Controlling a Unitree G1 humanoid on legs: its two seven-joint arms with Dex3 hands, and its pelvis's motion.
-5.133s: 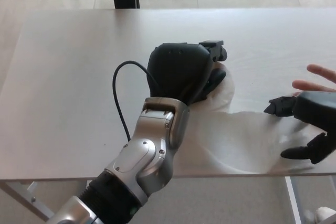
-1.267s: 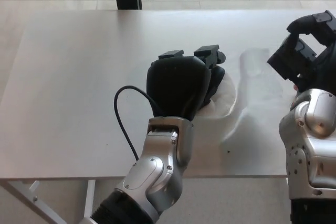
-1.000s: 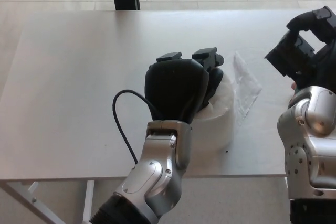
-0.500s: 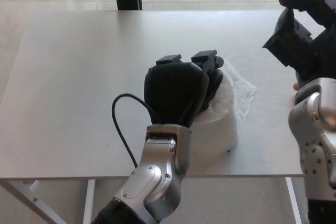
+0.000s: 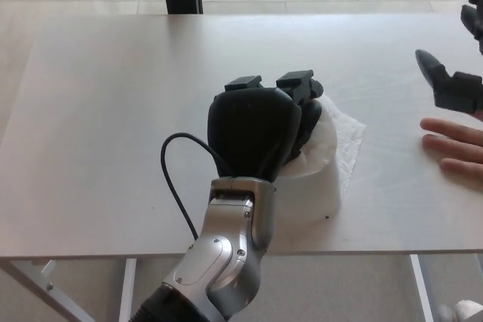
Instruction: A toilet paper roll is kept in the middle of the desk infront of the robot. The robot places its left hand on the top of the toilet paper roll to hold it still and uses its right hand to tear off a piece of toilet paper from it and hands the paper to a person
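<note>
The robot's black left hand (image 5: 256,130) points nearly sideways at the white toilet paper roll (image 5: 317,179), fingers curled around it and gripping it; the roll stands near the middle of the pale grey desk (image 5: 106,111), somewhat toward the near edge. A loose white sheet (image 5: 349,141) hangs off the roll's right side onto the desk, attached or not I cannot tell. The black right hand (image 5: 460,73) is raised by the desk's right edge, fingers spread and nothing visible in them (it is partly cut off by the frame). Just below it a person's bare hand (image 5: 456,145) rests on the desk. The step in hand looks like tearing: the right hand would need to come down, pinch the sheet and pull it away.
</note>
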